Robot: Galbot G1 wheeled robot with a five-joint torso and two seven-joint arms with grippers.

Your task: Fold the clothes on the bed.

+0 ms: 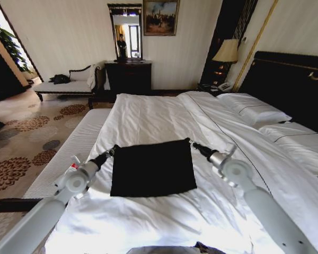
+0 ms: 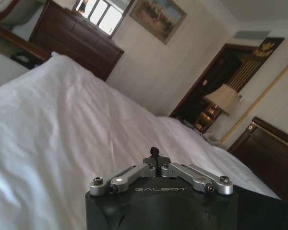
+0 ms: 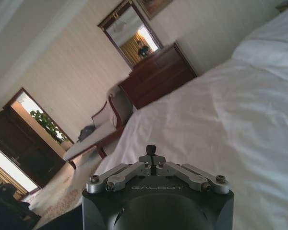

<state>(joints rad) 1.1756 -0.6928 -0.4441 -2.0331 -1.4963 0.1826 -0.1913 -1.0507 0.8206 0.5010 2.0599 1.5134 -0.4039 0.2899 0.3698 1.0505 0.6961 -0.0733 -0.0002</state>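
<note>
While both arms reach forward | top (image 1: pixel 152 168) hangs above mid-bed (image 1: pixel 164 114) | left hand (image 1: pixel 113 151) pinches its 10 o'clock corner | right hand (image 1: pixel 191 143) pinches its 2 o'clock corner

The black top (image 1: pixel 152 168) hangs as a squarish folded panel, no lettering showing, at the frame's lower centre above the white-sheeted bed (image 1: pixel 164 114) with its dark headboard at right.

Dark dresser (image 1: pixel 128 76) under mirror (image 1: pixel 125 32); lamp (image 1: pixel 226 51) nearby.
</note>
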